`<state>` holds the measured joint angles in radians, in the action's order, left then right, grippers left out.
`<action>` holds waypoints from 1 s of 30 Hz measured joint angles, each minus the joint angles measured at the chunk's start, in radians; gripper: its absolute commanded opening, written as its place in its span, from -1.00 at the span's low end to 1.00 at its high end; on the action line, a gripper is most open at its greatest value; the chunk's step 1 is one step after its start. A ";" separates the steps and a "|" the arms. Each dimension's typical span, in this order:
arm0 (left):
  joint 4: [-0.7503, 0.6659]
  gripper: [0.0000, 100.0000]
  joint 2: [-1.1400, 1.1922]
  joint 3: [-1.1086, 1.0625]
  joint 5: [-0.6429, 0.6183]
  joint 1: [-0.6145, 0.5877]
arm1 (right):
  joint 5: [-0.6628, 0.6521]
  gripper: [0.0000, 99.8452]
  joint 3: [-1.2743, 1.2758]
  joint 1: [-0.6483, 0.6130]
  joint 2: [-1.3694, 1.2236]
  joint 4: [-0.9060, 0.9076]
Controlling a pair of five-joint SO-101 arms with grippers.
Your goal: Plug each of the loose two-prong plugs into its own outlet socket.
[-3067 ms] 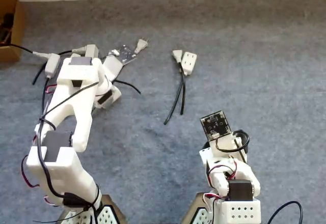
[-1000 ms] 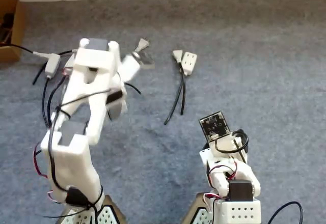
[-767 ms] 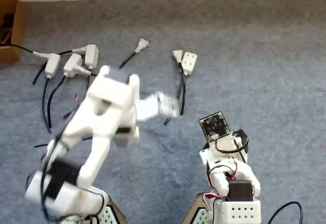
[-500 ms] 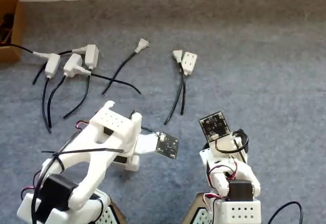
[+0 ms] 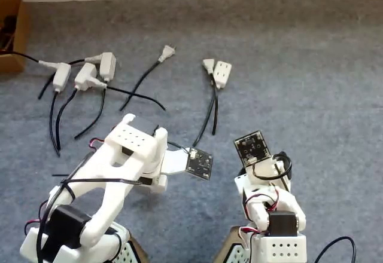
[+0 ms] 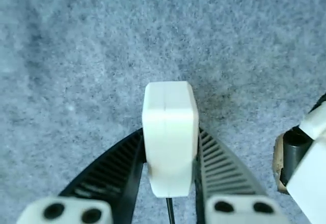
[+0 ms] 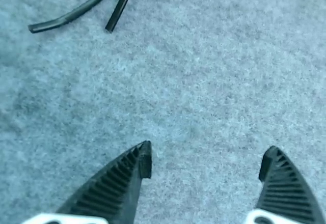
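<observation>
My left gripper (image 6: 170,132) is shut on a white corded block (image 6: 169,132), its sides pinched between the ribbed fingers (image 6: 125,165); its face is hidden, so I cannot tell plug from socket. In the high view that gripper (image 5: 148,183) hangs low over the carpet at front centre, just left of the right arm (image 5: 269,200). My right gripper (image 7: 206,163) stands open over bare carpet, nothing between its fingers. A loose plug (image 5: 167,52) lies at back centre. Another plug (image 5: 208,65) and a socket (image 5: 222,72) lie side by side right of it.
Three white corded connectors (image 5: 60,75) (image 5: 87,75) (image 5: 108,64) cluster at the back left with black cords trailing forward. A cardboard box (image 5: 8,36) sits at the far left edge. Two cord ends (image 7: 76,10) lie ahead of the right gripper. Part of the right arm (image 6: 300,152) is close beside the left gripper.
The left arm swung from the back-left cluster down to front centre beside the right arm, then edged slightly farther back in the last half second. The right arm stayed still.
</observation>
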<state>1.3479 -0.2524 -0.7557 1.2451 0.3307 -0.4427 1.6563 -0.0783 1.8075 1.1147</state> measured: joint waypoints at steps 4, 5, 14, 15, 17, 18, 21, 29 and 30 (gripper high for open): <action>0.000 -0.75 0.000 0.000 0.000 0.000 | 0.000 -0.33 0.000 0.000 0.000 0.000; 0.000 -0.75 0.000 0.000 0.000 0.000 | 0.000 -0.33 0.000 0.000 0.000 0.000; 0.000 -0.40 0.000 0.000 0.000 0.000 | 0.000 -0.33 0.000 0.000 0.000 0.000; 0.000 -0.42 0.000 0.000 0.000 0.000 | 0.000 -0.33 0.000 0.000 0.000 0.000; 0.000 -0.44 0.000 0.000 0.000 0.000 | 0.000 -0.33 0.000 0.000 0.000 0.000; 0.000 -0.45 0.000 0.000 0.000 0.000 | 0.000 -0.33 0.000 0.000 0.000 0.000; -0.031 -0.44 0.000 0.000 0.000 0.000 | 0.000 -0.33 0.000 0.000 0.000 0.000; -0.222 -0.44 0.000 0.000 0.000 -0.098 | 0.000 -0.33 0.000 0.000 0.003 0.000; -0.252 -0.44 0.000 0.000 0.000 -0.117 | 0.000 -0.33 0.000 0.000 0.003 0.000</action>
<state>1.0963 -0.2524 -0.7557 1.2451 0.2140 -0.4427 1.6563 -0.0783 1.8105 1.1147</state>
